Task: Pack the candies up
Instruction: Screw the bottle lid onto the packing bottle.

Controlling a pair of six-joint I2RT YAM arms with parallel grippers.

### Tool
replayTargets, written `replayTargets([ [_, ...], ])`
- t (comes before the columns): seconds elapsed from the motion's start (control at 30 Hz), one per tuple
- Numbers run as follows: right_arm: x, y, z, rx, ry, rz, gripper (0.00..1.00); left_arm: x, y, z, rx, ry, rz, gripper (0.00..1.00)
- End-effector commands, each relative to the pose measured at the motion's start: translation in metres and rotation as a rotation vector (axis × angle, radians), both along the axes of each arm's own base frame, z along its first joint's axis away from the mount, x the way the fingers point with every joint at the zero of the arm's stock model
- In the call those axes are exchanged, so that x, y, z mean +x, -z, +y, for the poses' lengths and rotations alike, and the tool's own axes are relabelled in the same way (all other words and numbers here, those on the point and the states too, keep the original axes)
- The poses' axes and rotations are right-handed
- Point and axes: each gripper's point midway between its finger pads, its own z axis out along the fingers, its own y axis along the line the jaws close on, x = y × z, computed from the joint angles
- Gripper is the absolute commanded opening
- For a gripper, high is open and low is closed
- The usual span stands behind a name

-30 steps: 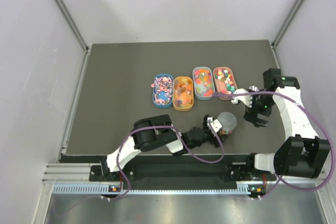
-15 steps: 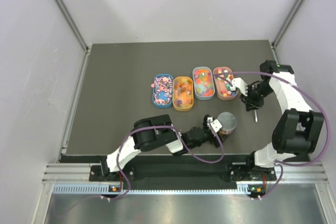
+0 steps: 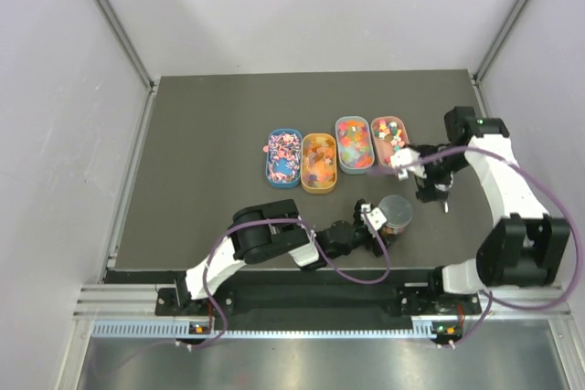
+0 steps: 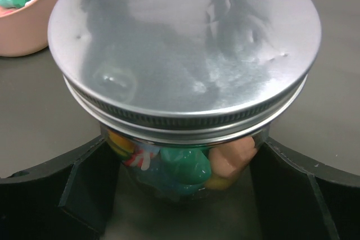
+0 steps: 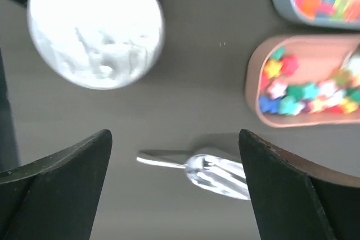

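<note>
My left gripper point(image 3: 375, 224) stands wide yet clamped on the lidded jar point(image 4: 185, 54), with some candies point(image 4: 185, 167) inside. Most fill four trays point(image 3: 281, 185) at ten to twelve o'clock of it — my right gripper point(image 5: 174, 139) gapes empty over the scoop point(image 5: 216, 171)

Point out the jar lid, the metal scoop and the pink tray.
jar lid point(image 4: 185, 54), left wrist view, centre of its metal top.
metal scoop point(image 5: 216, 175), right wrist view, on its bowl.
pink tray point(image 5: 251, 85), right wrist view, on its left rim.
</note>
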Motion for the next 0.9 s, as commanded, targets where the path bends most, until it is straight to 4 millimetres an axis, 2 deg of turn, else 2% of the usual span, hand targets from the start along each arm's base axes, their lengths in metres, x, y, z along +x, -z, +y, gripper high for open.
replayTargets([
  [0.0,-0.051,-0.01,0.022,-0.021,-0.292,-0.014,0.95,-0.098,0.239,0.232,1.03,-0.018,0.499,0.0],
  [0.1,-0.07,-0.009,0.031,-0.069,-0.42,-0.057,0.95,-0.098,0.239,0.231,1.028,-0.017,0.5,0.0],
  [0.3,-0.089,0.002,0.045,-0.08,-0.495,-0.002,0.96,-0.098,0.238,0.23,1.026,-0.017,0.492,0.0],
  [0.53,-0.091,0.02,0.032,-0.156,-0.511,0.076,0.97,-0.098,0.238,0.229,1.023,-0.014,0.493,0.0],
  [0.87,-0.084,0.026,0.039,-0.128,-0.493,0.133,1.0,-0.099,0.238,0.23,1.023,-0.014,0.501,0.0],
])
